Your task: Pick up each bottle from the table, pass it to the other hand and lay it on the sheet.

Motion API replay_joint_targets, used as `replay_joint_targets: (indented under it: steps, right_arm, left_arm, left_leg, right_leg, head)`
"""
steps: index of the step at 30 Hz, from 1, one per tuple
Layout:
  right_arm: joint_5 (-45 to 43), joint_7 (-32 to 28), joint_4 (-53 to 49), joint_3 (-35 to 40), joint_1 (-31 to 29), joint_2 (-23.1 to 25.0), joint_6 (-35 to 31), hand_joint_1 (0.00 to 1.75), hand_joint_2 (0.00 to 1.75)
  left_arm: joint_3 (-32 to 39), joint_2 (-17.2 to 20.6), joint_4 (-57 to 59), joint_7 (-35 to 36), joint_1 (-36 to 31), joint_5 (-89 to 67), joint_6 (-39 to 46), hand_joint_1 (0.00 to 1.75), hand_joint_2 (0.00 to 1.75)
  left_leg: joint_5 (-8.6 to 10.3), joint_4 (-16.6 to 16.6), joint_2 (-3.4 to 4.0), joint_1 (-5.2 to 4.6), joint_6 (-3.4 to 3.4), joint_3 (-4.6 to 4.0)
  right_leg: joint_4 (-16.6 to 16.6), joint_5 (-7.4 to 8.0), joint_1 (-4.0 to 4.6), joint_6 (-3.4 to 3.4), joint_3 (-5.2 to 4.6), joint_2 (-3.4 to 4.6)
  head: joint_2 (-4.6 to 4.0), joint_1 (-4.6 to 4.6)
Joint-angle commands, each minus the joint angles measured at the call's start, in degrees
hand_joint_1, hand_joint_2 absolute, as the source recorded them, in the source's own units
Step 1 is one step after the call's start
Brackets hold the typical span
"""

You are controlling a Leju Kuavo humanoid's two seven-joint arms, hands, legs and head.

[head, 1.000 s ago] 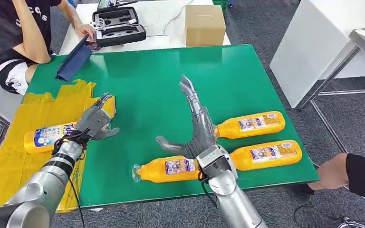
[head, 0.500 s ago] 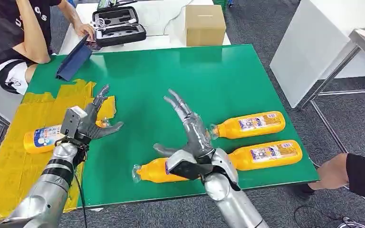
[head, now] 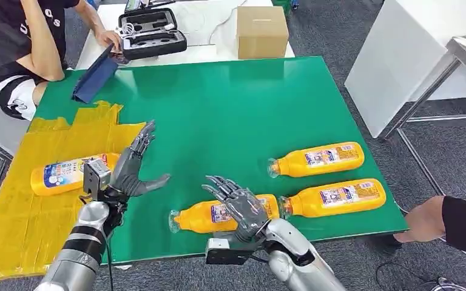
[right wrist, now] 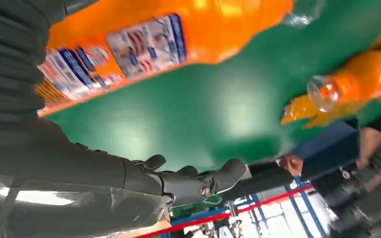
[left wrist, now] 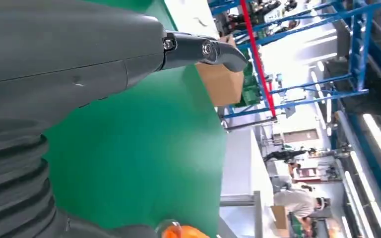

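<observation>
An orange bottle point(head: 67, 174) lies on the yellow sheet point(head: 30, 224) at the left of the green table point(head: 218, 103). My left hand point(head: 127, 173) hovers just right of it over the sheet's edge, fingers spread, holding nothing. Near the front edge lies another orange bottle point(head: 203, 217) point(right wrist: 149, 44). My right hand point(head: 239, 205) is palm down over its middle, its fingers point(right wrist: 193, 183) apart and not closed around it. Two more bottles point(head: 318, 159) point(head: 337, 198) lie to the right. The left wrist view catches a straight finger point(left wrist: 203, 49) over the green top.
A cardboard box point(head: 261, 30), a black case point(head: 151, 33) and a blue folder point(head: 94, 76) sit at the far edge. A person point(head: 12, 54) sits at the far left. Another person's knee point(head: 428, 219) rests by the table's right front corner. A white table point(head: 400, 54) stands to the right.
My right hand turned palm down and dropped from upright onto the near bottle. My left hand drifted right, away from the bottle on the sheet.
</observation>
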Motion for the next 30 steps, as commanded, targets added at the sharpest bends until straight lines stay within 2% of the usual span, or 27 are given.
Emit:
replay_joint_targets:
  steps: [1, 3, 11, 16, 17, 20, 21, 22, 27, 30]
  right_arm:
    - [3.4, 4.4, 5.0, -2.0, 0.6, -2.0, -0.2, 0.00, 1.75]
    - [8.5, 9.7, 6.5, -3.4, 0.2, -1.8, -3.9, 0.00, 1.75]
    - [8.4, 9.6, 6.9, -3.7, -0.1, -1.8, -3.7, 0.00, 1.75]
    - [12.4, 13.5, 8.0, -7.0, 0.0, -0.8, -5.0, 0.00, 1.75]
    - [14.3, 14.9, 8.9, -7.4, -0.3, -0.6, -5.2, 0.00, 1.75]
    - [18.3, 18.1, 11.9, -7.6, -1.5, -0.2, -5.3, 0.00, 1.75]
    - [19.4, 18.9, 12.8, -7.7, -1.7, 0.0, -5.3, 0.00, 1.75]
    - [19.7, 19.2, 13.6, -7.7, -2.0, 0.1, -5.1, 0.00, 1.75]
    - [19.5, 19.5, 17.6, -7.6, -3.5, 0.3, -3.2, 0.00, 1.75]
    - [20.6, 20.4, 22.3, -6.8, -5.5, 0.1, -1.7, 0.00, 1.75]
  left_arm:
    - [-2.5, -0.4, -1.0, 1.3, 0.8, 2.2, 0.9, 0.00, 1.75]
    - [-2.3, -0.3, -1.8, 1.7, 1.6, 1.9, 2.3, 0.00, 1.75]
    - [-2.3, -0.3, -2.1, 1.7, 1.9, 1.9, 2.4, 0.00, 1.75]
    - [-3.0, -0.9, -4.7, 2.5, 3.9, 1.1, 3.4, 0.00, 1.75]
    - [-3.1, -1.0, -5.1, 2.8, 4.2, 1.1, 3.6, 0.00, 1.75]
    - [-3.3, -1.0, -5.4, 3.1, 4.3, 1.4, 3.6, 0.00, 1.75]
    - [-3.4, -1.1, -5.6, 3.2, 4.4, 1.4, 3.5, 0.00, 1.75]
    - [-3.5, -1.1, -5.9, 3.3, 4.5, 1.5, 3.4, 0.00, 1.75]
    - [-4.5, -1.2, -7.0, 3.5, 4.8, 1.0, 3.4, 0.00, 1.75]
    - [-5.0, -1.3, -6.2, 3.7, 4.5, 1.0, 3.3, 0.00, 1.75]
  left_leg:
    - [-0.12, -0.1, -0.10, 0.03, -0.05, 0.36]
    - [-0.22, 0.0, -0.04, 0.04, -0.06, 0.57]
    - [-0.08, 0.0, -0.03, 0.03, -0.04, 0.26]
    - [-0.19, 0.0, 0.00, 0.03, -0.06, 0.43]
    - [-0.08, 0.0, 0.00, 0.02, -0.04, 0.21]
    - [-0.18, 0.0, 0.02, 0.04, -0.05, 0.41]
    - [-0.07, 0.0, 0.04, 0.03, -0.03, 0.19]
    - [-0.15, 0.0, 0.05, 0.03, -0.05, 0.37]
    - [-0.05, 0.0, 0.03, 0.03, -0.03, 0.18]
    - [-0.14, 0.0, 0.03, 0.04, -0.05, 0.44]
  right_leg:
    - [-0.1, -0.15, 0.06, -0.08, 0.40, -0.17]
    - [-0.1, -0.23, 0.09, -0.11, 0.60, -0.15]
    - [0.0, -0.10, 0.03, -0.07, 0.27, -0.11]
    - [0.0, -0.19, 0.05, -0.11, 0.44, -0.10]
    - [0.0, -0.08, 0.02, -0.06, 0.21, -0.06]
    - [0.0, -0.16, 0.06, -0.10, 0.43, -0.07]
    - [0.0, -0.05, 0.04, -0.06, 0.19, -0.01]
    - [0.0, -0.13, 0.04, -0.08, 0.37, -0.03]
    - [0.0, -0.04, 0.04, -0.05, 0.19, -0.04]
    - [-0.1, -0.12, 0.06, -0.09, 0.45, -0.07]
  head:
    - [0.00, 0.04]
    - [0.00, 0.02]
    - [0.00, 0.04]
    - [0.00, 0.02]
    - [0.00, 0.00]
    - [0.00, 0.02]
    - [0.00, 0.00]
    - [0.00, 0.02]
    - [0.00, 0.02]
    - [0.00, 0.00]
